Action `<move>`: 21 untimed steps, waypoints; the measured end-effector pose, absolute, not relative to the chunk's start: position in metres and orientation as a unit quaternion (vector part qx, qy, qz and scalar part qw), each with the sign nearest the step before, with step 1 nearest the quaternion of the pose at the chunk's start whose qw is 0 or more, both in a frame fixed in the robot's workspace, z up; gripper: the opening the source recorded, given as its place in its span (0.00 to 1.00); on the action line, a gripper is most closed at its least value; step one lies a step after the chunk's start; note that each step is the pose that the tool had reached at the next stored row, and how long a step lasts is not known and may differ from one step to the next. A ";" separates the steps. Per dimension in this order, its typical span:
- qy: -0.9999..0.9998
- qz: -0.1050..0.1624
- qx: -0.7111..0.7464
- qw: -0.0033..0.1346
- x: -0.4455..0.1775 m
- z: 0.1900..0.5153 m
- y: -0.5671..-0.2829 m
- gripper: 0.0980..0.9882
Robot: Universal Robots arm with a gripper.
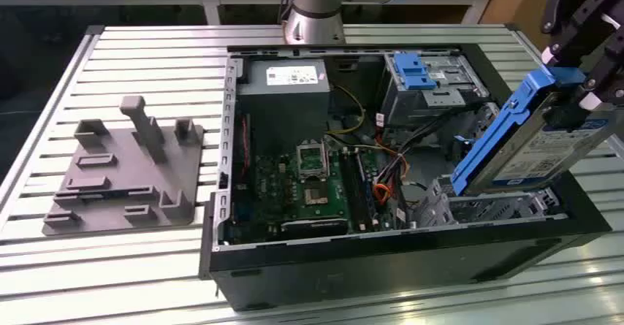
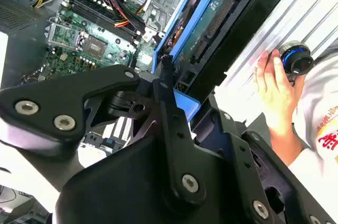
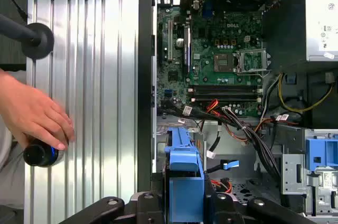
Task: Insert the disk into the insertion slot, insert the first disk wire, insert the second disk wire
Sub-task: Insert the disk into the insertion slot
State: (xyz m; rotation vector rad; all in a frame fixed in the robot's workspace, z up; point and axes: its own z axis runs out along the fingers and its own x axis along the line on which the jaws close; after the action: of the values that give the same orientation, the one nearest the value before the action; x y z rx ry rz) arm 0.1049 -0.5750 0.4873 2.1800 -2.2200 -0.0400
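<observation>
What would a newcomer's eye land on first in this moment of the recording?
The bright blue-framed disk stands out first, held steeply tilted by the gripper over the insertion slot at the exterior view's right. Next comes the green motherboard inside the open computer case. In the first wrist view, a person's hand rests on a black knob on the table beside the case.

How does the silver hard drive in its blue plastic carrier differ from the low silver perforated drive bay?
The silver hard drive in its blue plastic carrier is held steeply tilted by the claw; the low silver perforated drive bay sits flat in the black computer case, empty. The drive has a white label and blue frame; the bay is bare metal. Both are silver and look alike in width.
</observation>
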 end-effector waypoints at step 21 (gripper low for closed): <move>-0.713 -0.027 0.701 0.001 0.105 0.487 -0.576 0.30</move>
State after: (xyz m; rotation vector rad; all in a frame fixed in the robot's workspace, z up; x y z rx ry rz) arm 0.1049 -0.5764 0.4873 2.2004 -2.2389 -0.0862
